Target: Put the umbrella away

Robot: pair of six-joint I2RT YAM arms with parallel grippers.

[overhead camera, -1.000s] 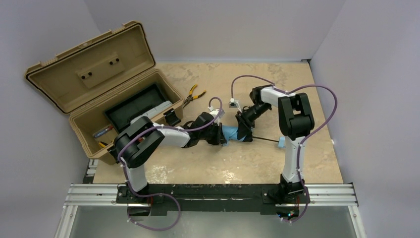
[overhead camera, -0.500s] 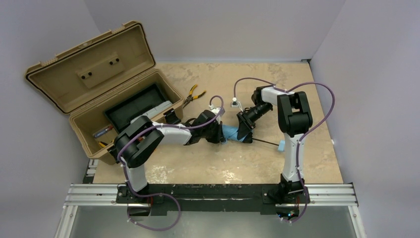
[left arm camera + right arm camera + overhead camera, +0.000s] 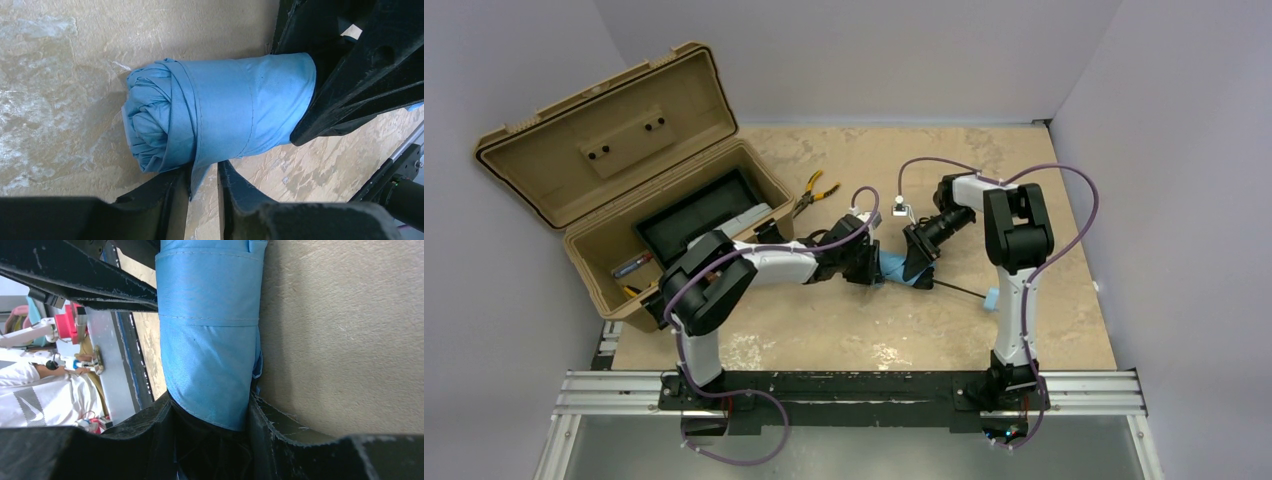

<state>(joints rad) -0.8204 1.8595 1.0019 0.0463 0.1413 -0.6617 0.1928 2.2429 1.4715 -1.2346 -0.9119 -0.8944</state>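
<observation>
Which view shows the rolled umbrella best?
Left wrist: nearly the whole rolled umbrella, folds and strap included. Right wrist shows only a cropped close-up; top external shows a small, partly hidden blue patch.

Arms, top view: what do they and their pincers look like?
Left arm and right arm match: white tubular links between bulky black joint housings, each trailed by a looping purple cable. The left pincer and right pincer are matte black, with two flat angular fingers.
</observation>
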